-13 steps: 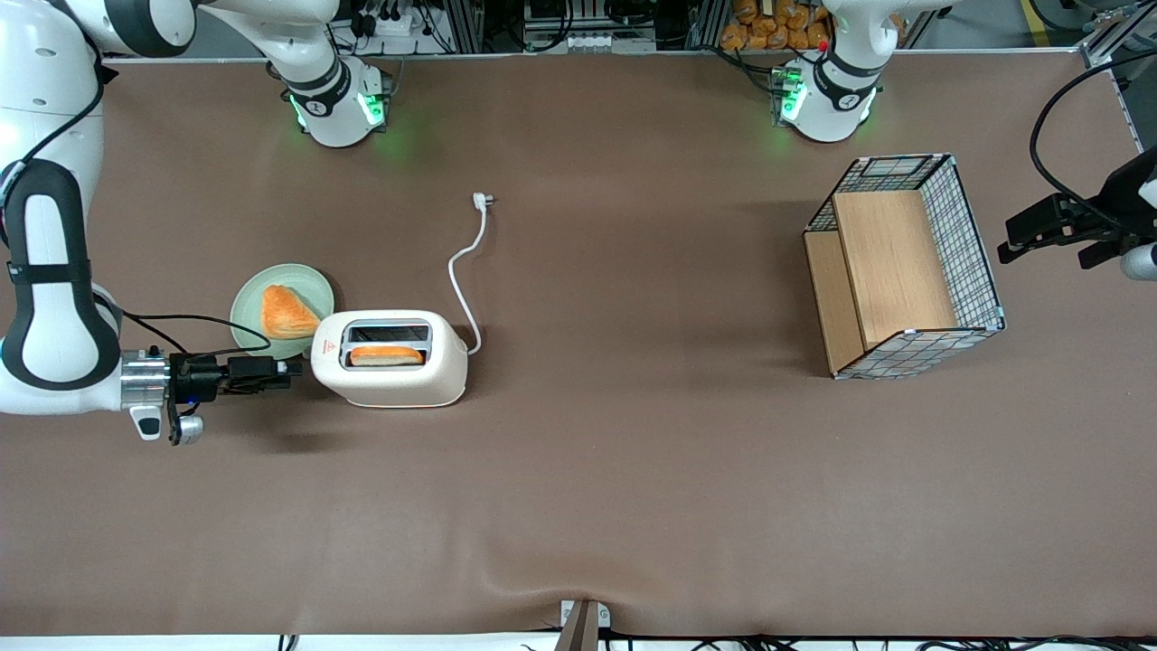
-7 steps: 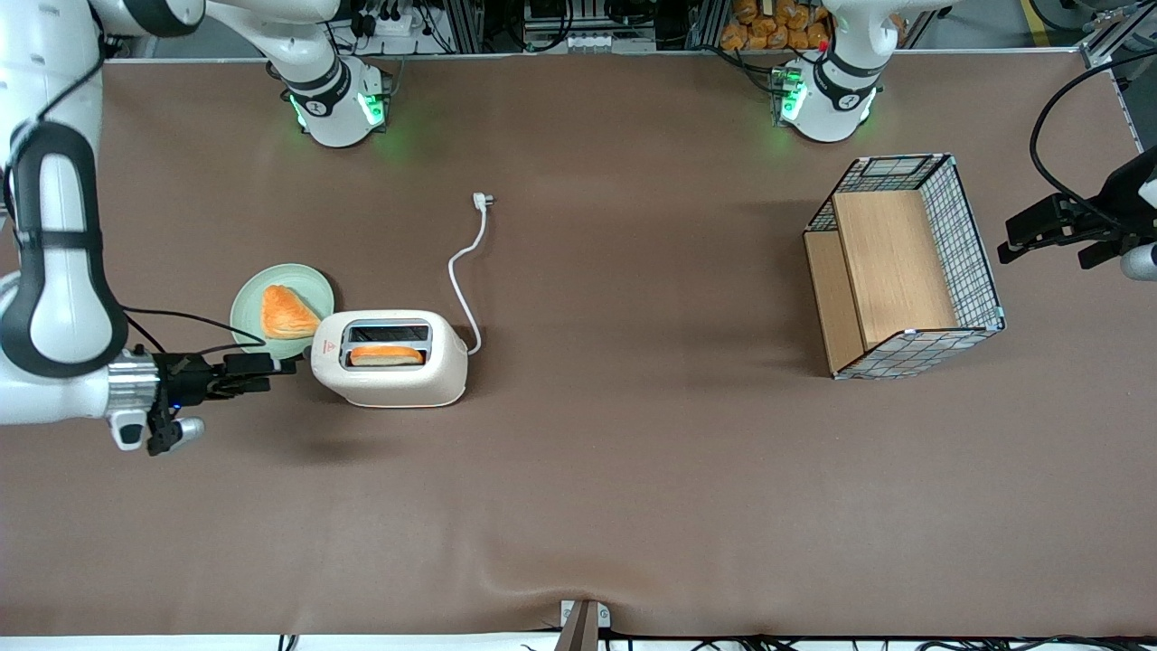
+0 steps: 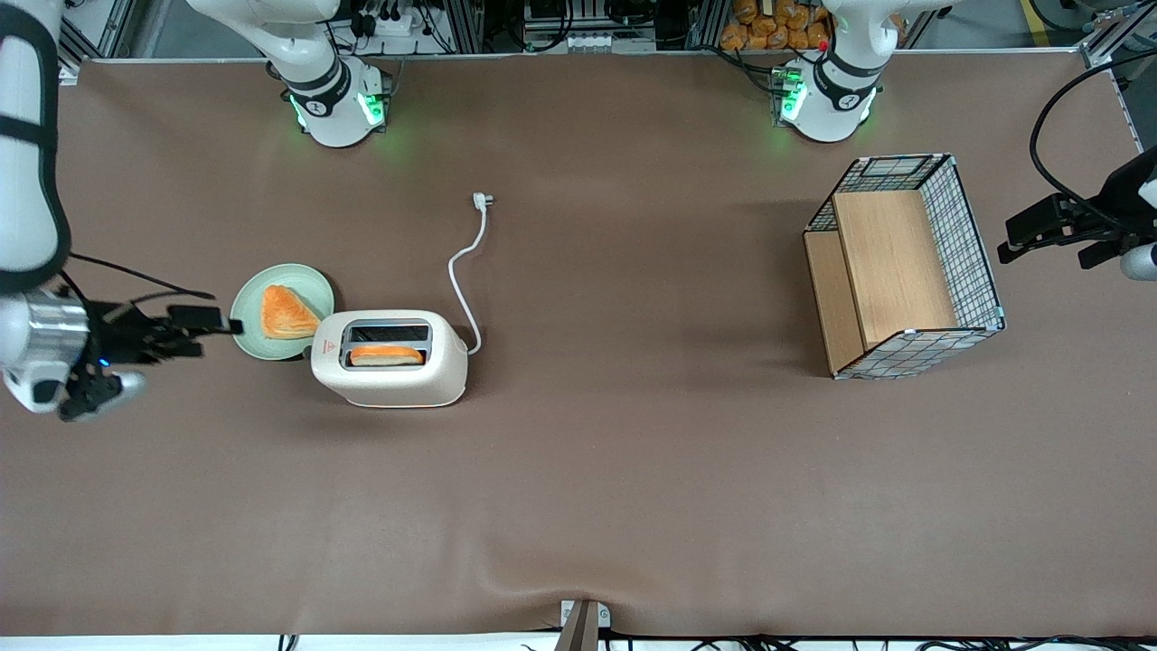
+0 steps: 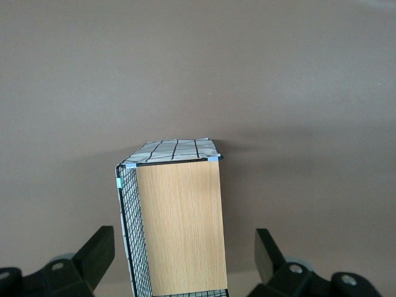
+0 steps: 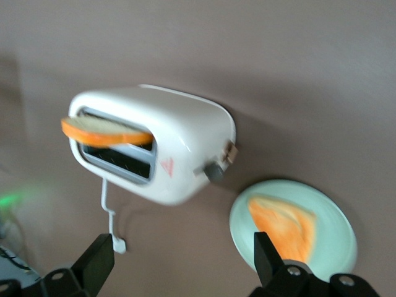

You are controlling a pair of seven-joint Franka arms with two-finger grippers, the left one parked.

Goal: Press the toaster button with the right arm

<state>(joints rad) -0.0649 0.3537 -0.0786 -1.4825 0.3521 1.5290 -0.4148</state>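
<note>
One slice of toast (image 3: 386, 355) sits in the slot of the toaster (image 3: 390, 358) that is nearer to the front camera, and its top edge stands a little above the slot; the other slot shows dark. The toaster stands upright on the brown table (image 3: 633, 470), toward the working arm's end of it. Its thin white cord (image 3: 466, 280) runs away from the front camera and ends in a plug (image 3: 484, 200) that lies loose on the table. The narrow end of the toaster with the small red mark (image 5: 166, 165) faces the right arm (image 3: 27, 181). On this end face the right wrist view shows the toaster button (image 5: 214, 171), a small grey piece that sticks out, with a beige piece just beside it.

The gripper (image 3: 212, 320) is in the air near the rim of a pale green plate (image 3: 253, 339), apart from the toaster and touching nothing. In the right wrist view its two black fingers (image 5: 94, 265) stand wide apart, released, with nothing between them. The plate lies just beside the toaster, a little farther from the front camera, and it carries one triangular piece of bread (image 3: 286, 313).

Toward the parked arm's end of the table, well apart from the toaster, stands a wire basket (image 3: 972, 244) with wooden boards inside
</note>
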